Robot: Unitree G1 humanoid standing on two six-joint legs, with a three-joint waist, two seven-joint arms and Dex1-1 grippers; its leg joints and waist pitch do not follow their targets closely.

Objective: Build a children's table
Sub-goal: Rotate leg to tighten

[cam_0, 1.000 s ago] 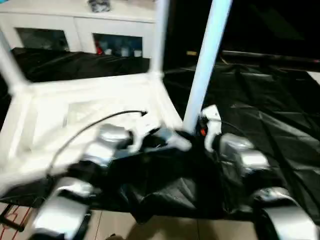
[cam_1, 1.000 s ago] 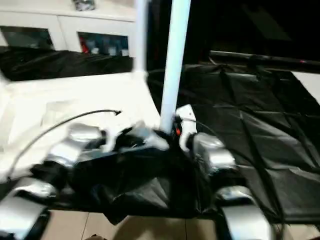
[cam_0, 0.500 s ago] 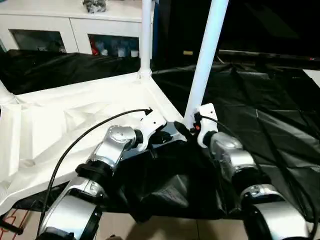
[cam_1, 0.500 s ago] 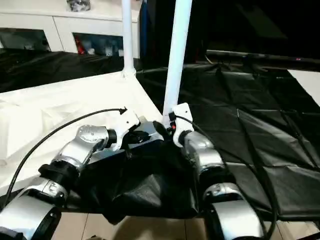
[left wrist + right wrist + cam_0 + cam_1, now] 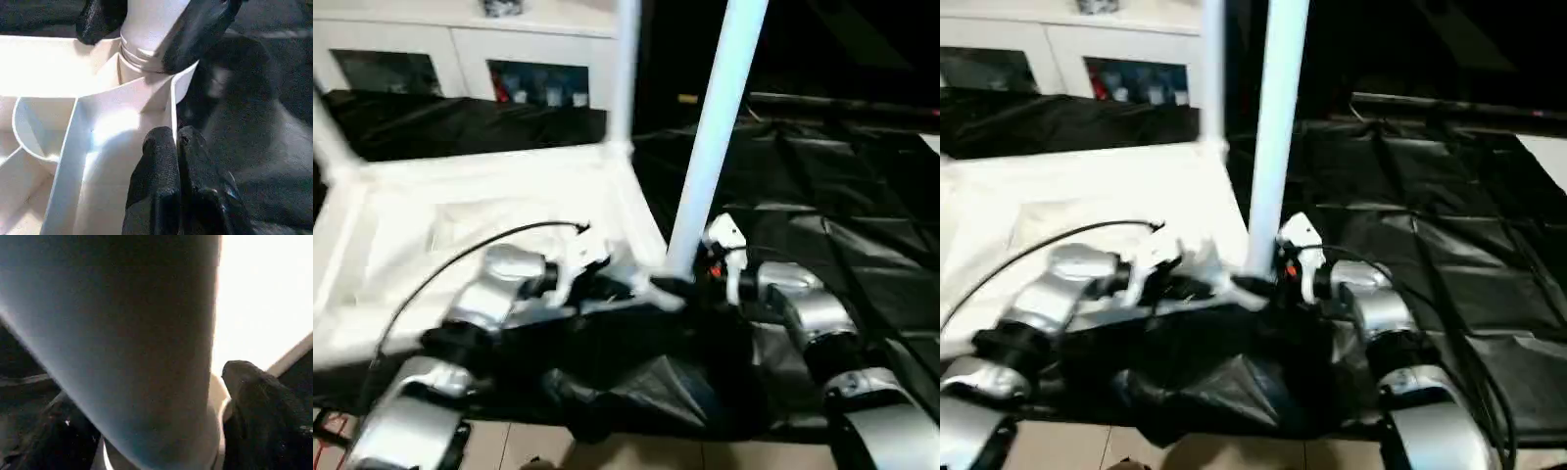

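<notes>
At the far left one white leg (image 5: 331, 137) of the children's table (image 5: 489, 196) stands up from its corner, leaning a little, and the table itself lies upside down on a black sheet (image 5: 842, 196), ribbed underside facing up and filling the left half of the head view. Behind it along the back wall runs a white cabinet (image 5: 460, 49) with glass doors. A thin black cable (image 5: 480, 250) arcs over the underside down to the silver left forearm (image 5: 499, 289), which reaches toward the near right corner of the table. The left hand (image 5: 176, 139) is clenched, its two black fingers (image 5: 159, 166) pressed together right at the upper edge of the thin rim wall (image 5: 172, 103) just beside the corner socket (image 5: 139, 66); whether a sliver of that wall is caught between them cannot be told. Further right a second leg (image 5: 626, 69) rises upright from the far right corner. Nearer the camera a third leg (image 5: 715, 137) stands almost upright in the near right corner socket, its ringed foot seated in the collar. The right hand (image 5: 146, 32) is released, its fingers spread to either side of this leg's base, just above the socket, and its wrist view shows a bright gap between one finger (image 5: 259, 406) and the tube. To the right the creased black sheet covers the rest of the ground
</notes>
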